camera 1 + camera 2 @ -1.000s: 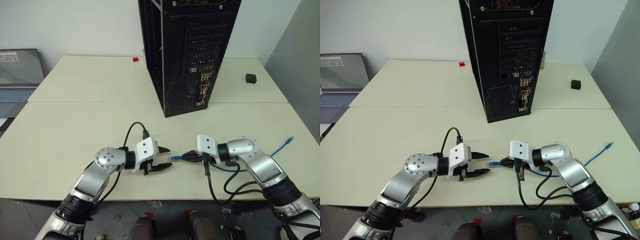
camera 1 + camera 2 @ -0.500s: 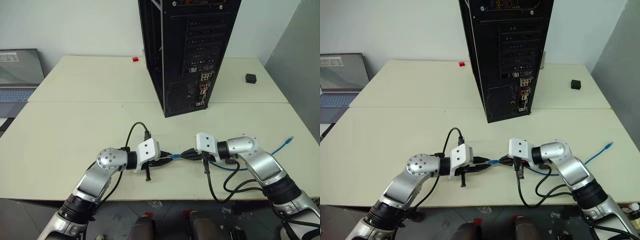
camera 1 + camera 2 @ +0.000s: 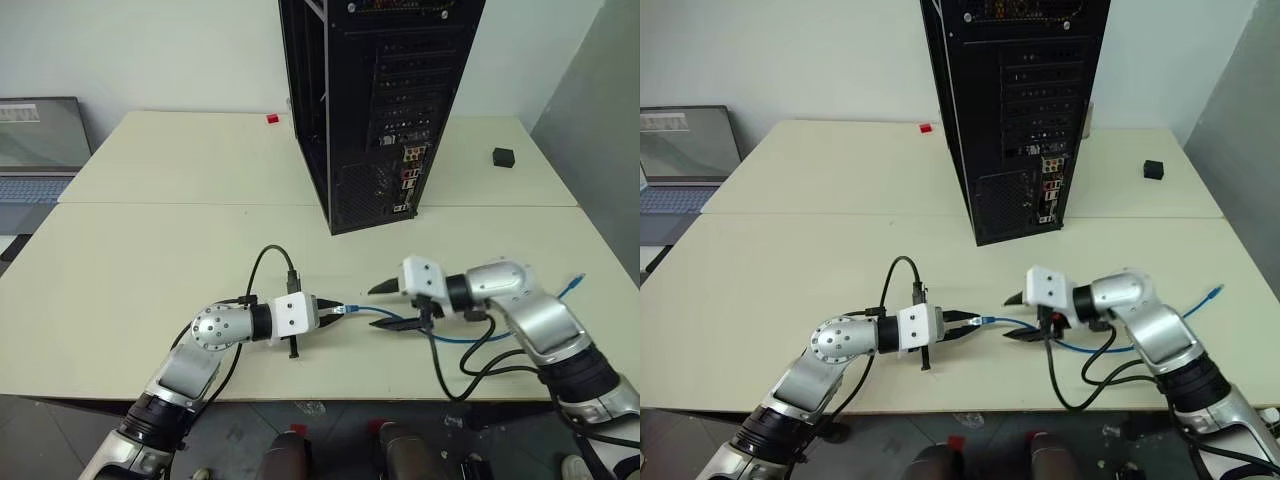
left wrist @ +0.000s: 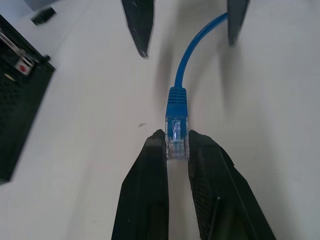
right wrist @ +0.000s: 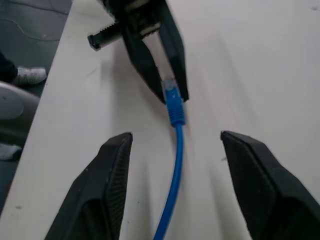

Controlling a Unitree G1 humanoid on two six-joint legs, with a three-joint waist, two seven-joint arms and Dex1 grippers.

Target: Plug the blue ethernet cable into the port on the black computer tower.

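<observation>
Cream tabletop (image 3: 150, 260), made of two slabs butted along a seam. The black computer tower (image 3: 345, 110) stands upright at its far centre, rear panel with slot covers, mesh vent and coloured connectors turned toward the near right; the port (image 3: 408, 155) sits in that connector cluster, too small to make out in detail. An open laptop (image 3: 35, 150) lies off the far-left edge. A small black cube (image 3: 502, 157) rests far right and a small red object (image 3: 271, 119) far left of the tower. Right gripper (image 3: 385, 307), near centre-right: fingers spread wide, straddling the cord without touching it. Left gripper (image 3: 330, 311), just left of it: fingers (image 4: 150, 190) pressed together on the clear plug of the blue ethernet cable (image 3: 400, 322). The cord runs rightward between the right fingers, along the tabletop, to its free end (image 3: 577, 286) near the right edge.
</observation>
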